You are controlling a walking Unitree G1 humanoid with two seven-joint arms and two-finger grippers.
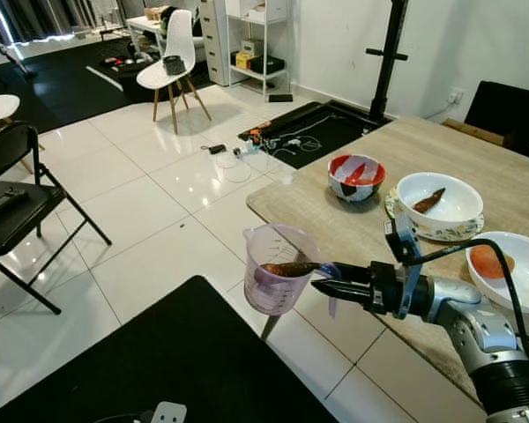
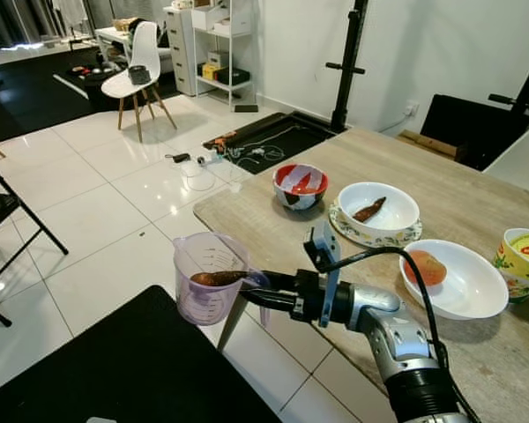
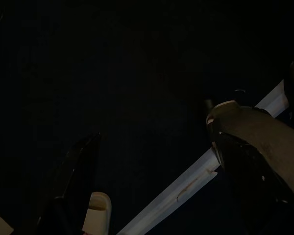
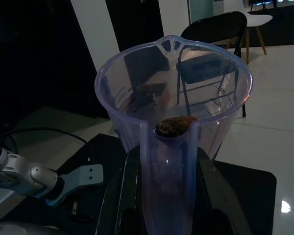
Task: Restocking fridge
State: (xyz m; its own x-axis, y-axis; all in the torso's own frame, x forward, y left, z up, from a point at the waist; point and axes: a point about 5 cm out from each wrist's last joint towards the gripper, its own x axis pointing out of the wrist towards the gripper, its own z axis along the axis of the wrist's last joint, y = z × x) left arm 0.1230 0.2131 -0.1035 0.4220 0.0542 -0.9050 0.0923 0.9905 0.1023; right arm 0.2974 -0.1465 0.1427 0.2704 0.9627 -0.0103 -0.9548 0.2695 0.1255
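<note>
My right pincer (image 1: 324,284) clamps the measuring jug (image 1: 276,269) by its handle at lower centre, off the desk (image 1: 441,159); I should carry it level

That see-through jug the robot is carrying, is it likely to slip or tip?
The measuring jug looks like thin, light plastic. The right gripper pinches only its handle, so it may swing. The brown item leaning at its rim might shift.
</note>
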